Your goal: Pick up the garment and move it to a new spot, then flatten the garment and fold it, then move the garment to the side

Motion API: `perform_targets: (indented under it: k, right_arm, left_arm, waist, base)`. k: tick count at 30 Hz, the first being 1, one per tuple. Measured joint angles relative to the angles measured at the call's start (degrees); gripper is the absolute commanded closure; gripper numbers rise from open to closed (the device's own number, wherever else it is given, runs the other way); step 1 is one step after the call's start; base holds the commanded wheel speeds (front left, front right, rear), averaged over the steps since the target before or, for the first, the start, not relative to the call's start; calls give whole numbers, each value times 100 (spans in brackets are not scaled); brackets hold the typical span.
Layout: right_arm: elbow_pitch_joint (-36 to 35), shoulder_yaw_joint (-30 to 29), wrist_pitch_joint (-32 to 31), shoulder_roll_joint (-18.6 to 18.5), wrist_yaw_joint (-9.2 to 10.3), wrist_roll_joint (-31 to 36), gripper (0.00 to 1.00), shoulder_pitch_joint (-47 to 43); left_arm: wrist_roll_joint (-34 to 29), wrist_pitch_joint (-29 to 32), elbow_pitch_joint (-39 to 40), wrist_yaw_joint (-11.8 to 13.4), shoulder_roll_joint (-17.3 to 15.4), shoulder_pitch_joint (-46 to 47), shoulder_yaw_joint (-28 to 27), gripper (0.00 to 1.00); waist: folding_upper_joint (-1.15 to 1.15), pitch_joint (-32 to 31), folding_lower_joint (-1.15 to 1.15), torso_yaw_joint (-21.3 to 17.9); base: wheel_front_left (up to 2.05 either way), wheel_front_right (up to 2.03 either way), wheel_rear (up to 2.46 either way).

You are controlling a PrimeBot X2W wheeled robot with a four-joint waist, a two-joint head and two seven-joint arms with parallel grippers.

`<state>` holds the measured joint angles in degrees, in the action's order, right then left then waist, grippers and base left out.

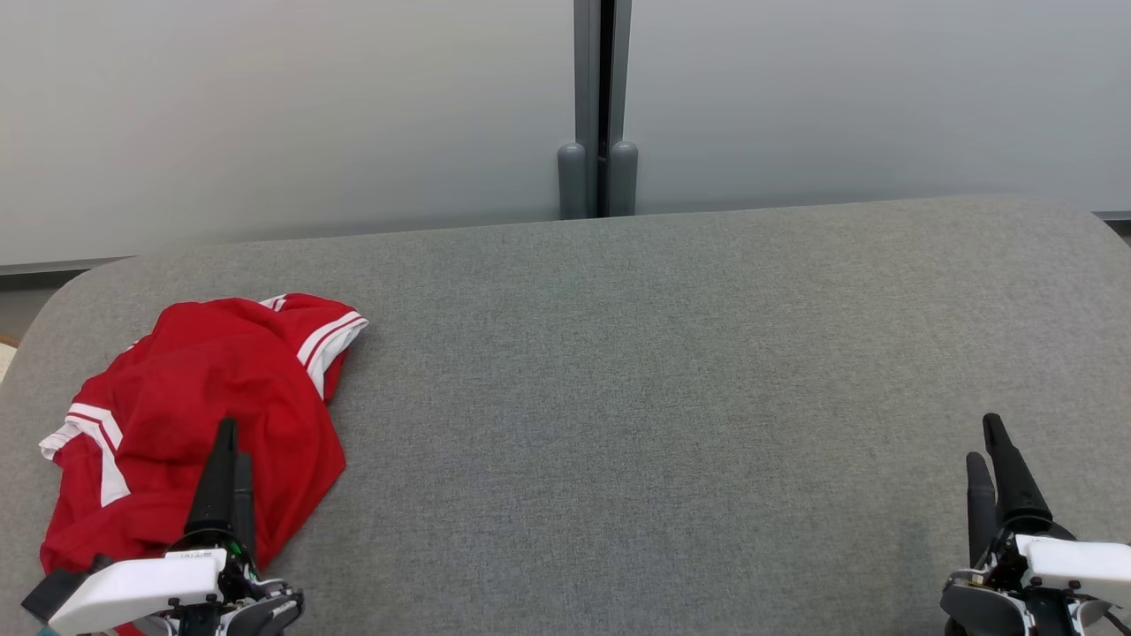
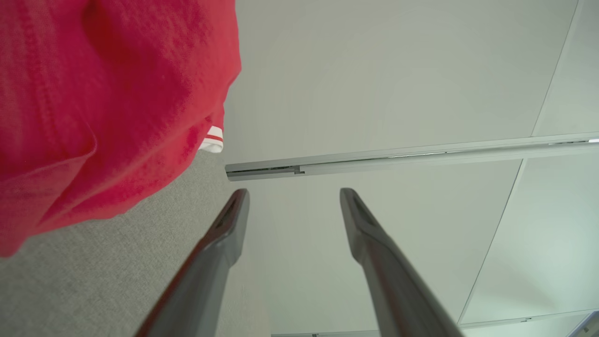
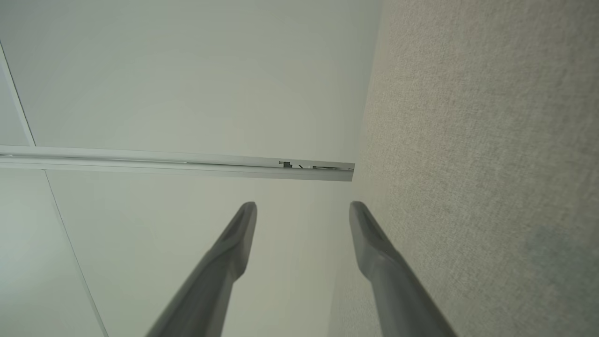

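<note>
The garment (image 1: 190, 415) is a red shirt with white-striped sleeve cuffs, lying crumpled on the left part of the grey upholstered surface (image 1: 663, 397). My left gripper (image 1: 231, 446) stands over the garment's near edge, open, with nothing between its fingers. In the left wrist view the garment (image 2: 103, 103) bulks at the upper left, beside the open left gripper (image 2: 294, 196) and apart from it. At the lower right, far from the garment, my right gripper (image 1: 987, 437) hovers open over bare fabric. The right wrist view shows the open right gripper (image 3: 303, 208) with the wall and bare grey fabric beyond its tips.
A pale wall runs behind the grey surface, with a dark vertical post (image 1: 601, 106) at the back centre. The surface's rounded corners show at the far left and the far right (image 1: 1091, 221). Bare grey fabric stretches between the garment and my right gripper.
</note>
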<state>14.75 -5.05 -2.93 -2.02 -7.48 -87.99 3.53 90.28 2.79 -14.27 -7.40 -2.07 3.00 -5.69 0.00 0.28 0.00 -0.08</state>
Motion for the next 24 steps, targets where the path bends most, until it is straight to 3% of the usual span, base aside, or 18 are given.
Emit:
perform_targets:
  k: [9, 24]
  right_arm:
    - [-276, -171, 223, -5, 0, 1051, 0, 17]
    - [-1272, 109, 547, -44, 0, 3894, 0, 130]
  left_arm:
    - [-543, -233, 115, 0, -8, 1, -126, 0]
    - [-1867, -550, 788, 0, -20, 81, -299, 0]
  waist:
    - [0, 4, 0, -9]
    - [0, 34, 0, -7]
  base:
    - [0, 0, 0]
    - [0, 0, 0]
